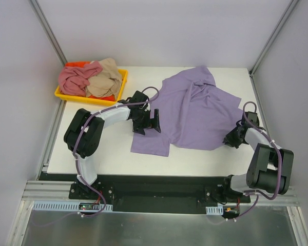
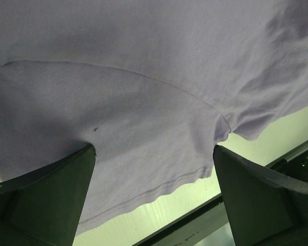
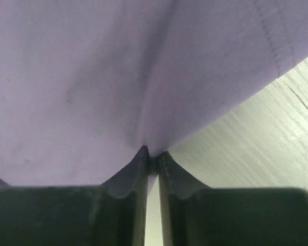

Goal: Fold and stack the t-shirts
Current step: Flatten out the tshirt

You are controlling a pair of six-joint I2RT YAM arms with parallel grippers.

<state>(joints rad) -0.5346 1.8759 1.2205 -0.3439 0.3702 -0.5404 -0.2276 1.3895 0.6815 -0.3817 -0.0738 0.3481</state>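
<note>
We count four t-shirts in all: one lavender t-shirt (image 1: 195,110), one pink t-shirt, one beige t-shirt and one orange-red t-shirt. Of these, we find one on the table (image 1: 108,154) and three in the tray (image 1: 64,95). There is one yellow tray and one white table. We count two arms, and two grippers: one left gripper (image 1: 149,123) and one right gripper (image 1: 231,139). Each wrist view shows us two fingers (image 2: 46,200).

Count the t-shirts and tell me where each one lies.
4: the lavender t-shirt spread on the table; the pink t-shirt, the beige t-shirt and the orange-red t-shirt bunched together in the yellow tray. Others may hide beneath those three.
</note>
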